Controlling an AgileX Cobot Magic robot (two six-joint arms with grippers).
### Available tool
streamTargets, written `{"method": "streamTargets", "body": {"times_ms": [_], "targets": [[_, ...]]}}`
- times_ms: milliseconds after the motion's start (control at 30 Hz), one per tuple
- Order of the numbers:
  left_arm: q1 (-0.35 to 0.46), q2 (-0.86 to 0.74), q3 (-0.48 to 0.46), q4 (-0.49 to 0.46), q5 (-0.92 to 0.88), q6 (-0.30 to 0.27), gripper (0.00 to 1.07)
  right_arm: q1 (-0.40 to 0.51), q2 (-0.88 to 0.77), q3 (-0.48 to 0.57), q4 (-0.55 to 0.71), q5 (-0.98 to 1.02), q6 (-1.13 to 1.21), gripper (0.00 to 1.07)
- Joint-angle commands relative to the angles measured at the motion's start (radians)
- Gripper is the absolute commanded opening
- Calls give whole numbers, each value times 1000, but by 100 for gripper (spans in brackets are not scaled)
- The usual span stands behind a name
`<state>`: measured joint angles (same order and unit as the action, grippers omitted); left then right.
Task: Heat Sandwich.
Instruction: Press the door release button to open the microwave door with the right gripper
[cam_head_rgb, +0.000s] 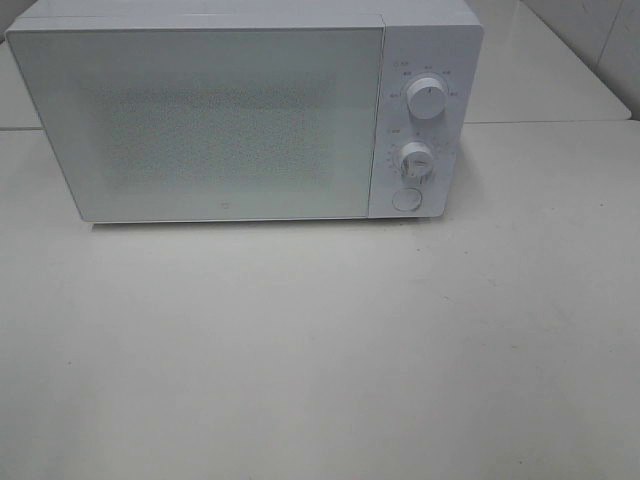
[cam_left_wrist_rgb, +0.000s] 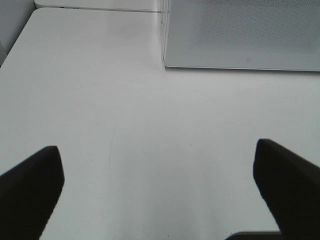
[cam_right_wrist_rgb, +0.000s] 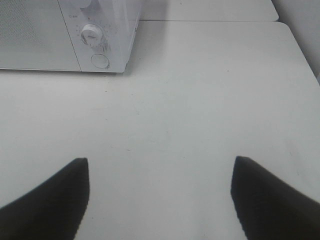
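White microwave (cam_head_rgb: 200, 120), door shut, stands straight ahead; its button (cam_head_rgb: 405, 198) lies nearer the right gripper (cam_right_wrist_rgb: 160, 170). Left gripper (cam_left_wrist_rgb: 157, 170) and right: fingers wide apart, empty. Sandwich unseen.

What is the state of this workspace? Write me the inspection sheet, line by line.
Surface: white table, a few faint marks, nothing standing in front of the microwave.
Job's things: white microwave, door shut; upper knob, lower knob and round button on its right panel. Sandwich not seen in any view.
Clutter: nothing seen.
Grippers: left gripper open, empty, above bare table; right gripper open, empty, above bare table.
Cables: nothing seen.
Surroundings: second white tabletop behind; tiled wall at the far right.
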<state>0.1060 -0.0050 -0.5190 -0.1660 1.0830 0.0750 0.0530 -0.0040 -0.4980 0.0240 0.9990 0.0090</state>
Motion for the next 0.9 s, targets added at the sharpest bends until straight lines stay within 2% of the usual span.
{"method": "streamTargets", "body": {"times_ms": [33,633,767,900], "targets": [[-1,-16,2,-3,-13,-5,98,-8,-1,-39,0,-33,-2,76],[-1,-16,2,-3,-13,-5,98,-8,320,-65,-1,-401,-1,76],[-1,-16,2,-3,-13,-5,98,-8,454,-65,-1,-506,-1,76],[-1,-16,2,-3,-13,-5,98,-8,521,-65,-1,-549,-1,76]]}}
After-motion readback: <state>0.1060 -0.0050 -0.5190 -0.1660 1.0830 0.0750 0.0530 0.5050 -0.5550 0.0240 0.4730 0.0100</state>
